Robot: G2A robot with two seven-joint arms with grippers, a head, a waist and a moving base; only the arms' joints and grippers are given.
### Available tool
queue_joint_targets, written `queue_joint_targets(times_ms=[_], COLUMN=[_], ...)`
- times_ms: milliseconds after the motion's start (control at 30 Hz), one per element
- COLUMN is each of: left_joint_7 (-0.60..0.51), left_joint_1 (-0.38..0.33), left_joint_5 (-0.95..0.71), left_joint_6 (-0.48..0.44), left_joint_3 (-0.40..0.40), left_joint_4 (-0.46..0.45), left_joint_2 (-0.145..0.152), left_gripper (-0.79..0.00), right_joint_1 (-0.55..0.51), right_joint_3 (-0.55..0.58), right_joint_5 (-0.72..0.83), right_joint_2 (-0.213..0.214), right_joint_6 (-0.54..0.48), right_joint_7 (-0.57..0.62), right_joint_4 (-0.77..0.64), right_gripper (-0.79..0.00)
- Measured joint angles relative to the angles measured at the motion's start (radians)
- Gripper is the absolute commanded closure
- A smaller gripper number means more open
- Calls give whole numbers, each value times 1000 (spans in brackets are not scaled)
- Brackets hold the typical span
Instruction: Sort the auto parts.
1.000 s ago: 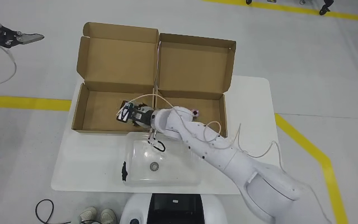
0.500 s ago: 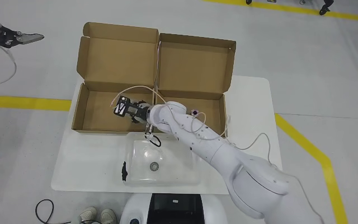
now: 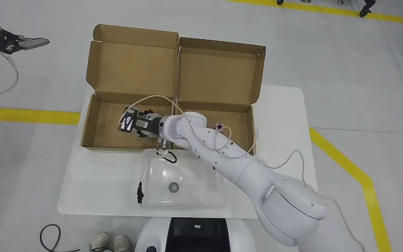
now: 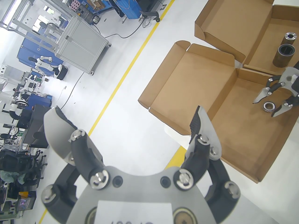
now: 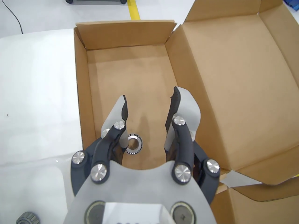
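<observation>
My right gripper (image 3: 130,121) hangs open over the floor of the left cardboard box (image 3: 104,129). In the right wrist view a small steel bearing ring (image 5: 133,143) lies flat on the box floor (image 5: 130,71), beside one finger of the open right gripper (image 5: 149,99) and not held. The left wrist view shows that same ring (image 4: 268,106) between the spread fingers of the right gripper (image 4: 273,103). My left gripper (image 4: 127,120) is open and holds nothing, out over the floor left of the table (image 3: 22,43).
Two dark cylinders (image 4: 283,55) stand in the right cardboard box (image 3: 239,120). A clear tray (image 3: 208,189) at the table's front holds a small ring (image 3: 174,186) and a black part (image 3: 140,192). Both box lids stand open at the back.
My right arm has swung left, carrying its gripper from near the boxes' shared wall farther into the left box. The left arm has not moved.
</observation>
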Motion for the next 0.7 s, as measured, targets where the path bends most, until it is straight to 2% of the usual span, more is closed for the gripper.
queue_joint_targets(times_ms=[267, 500, 700], left_joint_7=[0, 0, 0], left_joint_1=[0, 0, 0], left_joint_5=[0, 0, 0], left_joint_6=[0, 0, 0], left_joint_3=[0, 0, 0], left_joint_4=[0, 0, 0], left_joint_2=[0, 0, 0], left_gripper=[-785, -785, -785], right_joint_1=[-144, -383, -575], right_joint_3=[103, 250, 340], right_joint_5=[-102, -206, -280], right_joint_2=[109, 225, 292], right_joint_6=[-67, -188, -294], right_joint_7=[113, 268, 309], right_joint_4=[-343, -717, -914], right_gripper=[-348, -354, -354])
